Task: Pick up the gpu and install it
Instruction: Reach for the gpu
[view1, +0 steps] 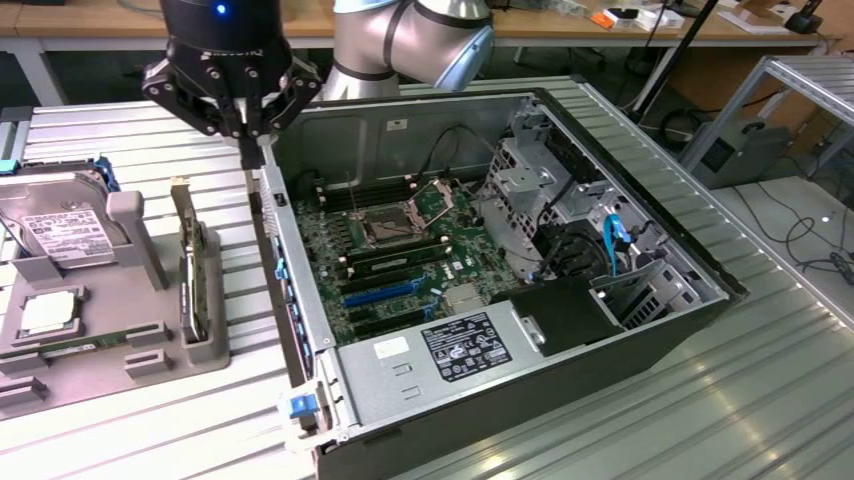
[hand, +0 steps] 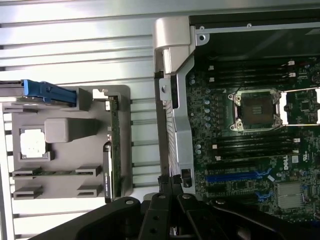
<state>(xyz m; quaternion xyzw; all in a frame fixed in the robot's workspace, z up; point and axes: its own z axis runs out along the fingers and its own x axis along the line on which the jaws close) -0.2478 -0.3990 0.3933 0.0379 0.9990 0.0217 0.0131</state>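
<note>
Hanging over the rear wall of the computer case (view1: 283, 290), your end effector (view1: 250, 145) is pressed together and pinching nothing; the gpu (view1: 195, 268) stands on edge in the grey holder (view1: 134, 370) on the table (view1: 134, 440), just to the exterior view's left of the fingers and nearer that camera, its long axis parallel to the case wall

The computer case (view1: 627, 370) lies open on the table (view1: 761, 410), the motherboard (view1: 400, 245) in it. Just beside it, on the exterior view's left, sits the holder (view1: 100, 365); the gpu (view1: 196, 280) stands on edge in the slot nearest the case, the hard drive (view1: 60, 235) farther left.
</note>
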